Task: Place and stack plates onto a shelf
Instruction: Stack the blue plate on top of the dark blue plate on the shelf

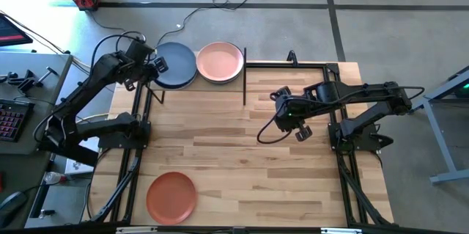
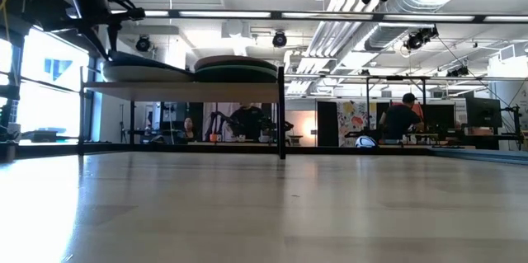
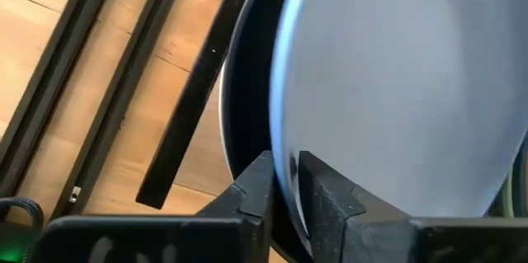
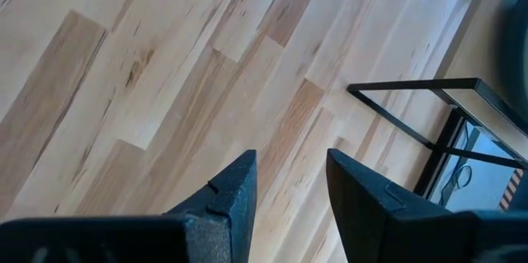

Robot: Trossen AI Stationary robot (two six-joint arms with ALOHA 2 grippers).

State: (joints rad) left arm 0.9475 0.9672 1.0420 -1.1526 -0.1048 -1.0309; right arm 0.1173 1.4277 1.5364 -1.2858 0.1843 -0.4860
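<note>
High view: the left pincer [image 1: 158,65] is clamping the blue plate's [image 1: 178,64] rim atop the shelf's [image 2: 190,90] left stack, beside the pink plate [image 1: 220,61]. The right pincer [image 1: 290,120] is hovering mid-counter, parted and empty. The terracotta plate [image 1: 171,196], near the counter's [image 1: 242,168] front-left corner, is waiting.
</note>
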